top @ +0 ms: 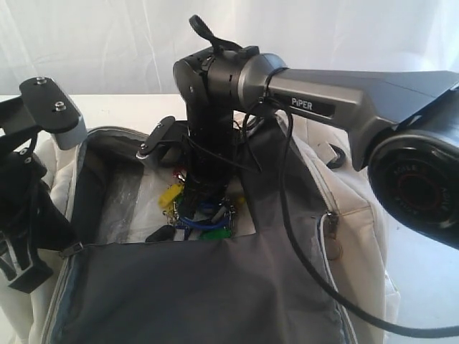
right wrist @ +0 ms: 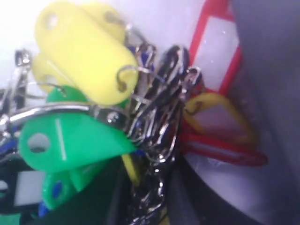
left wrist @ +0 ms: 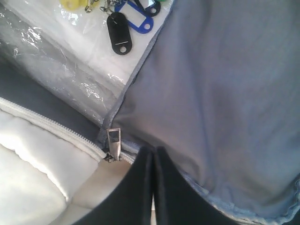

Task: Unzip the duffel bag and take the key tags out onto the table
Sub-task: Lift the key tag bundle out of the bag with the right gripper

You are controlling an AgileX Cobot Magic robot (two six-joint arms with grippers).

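The duffel bag [top: 358, 215] lies unzipped on the table [top: 122, 107], its dark grey lining flap [top: 201, 287] folded toward the front. The key tags [top: 192, 213] lie inside on clear plastic. My right gripper [top: 203, 195] reaches straight down into the bag. In the right wrist view its fingers [right wrist: 117, 197] close on the metal rings of the key tags [right wrist: 89, 56]. My left gripper [left wrist: 153, 152] is shut, its tips at the flap's zipper edge beside a zipper pull [left wrist: 114, 143]. Whether it pinches cloth I cannot tell. It sits at the bag's left rim [top: 29, 269].
A clear plastic-wrapped white bundle [left wrist: 61, 61] fills the bag floor under the key tags [left wrist: 119, 30]. A second zipper pull [top: 331, 229] hangs on the bag's right side. The right arm's black cable [top: 301, 251] loops over the flap.
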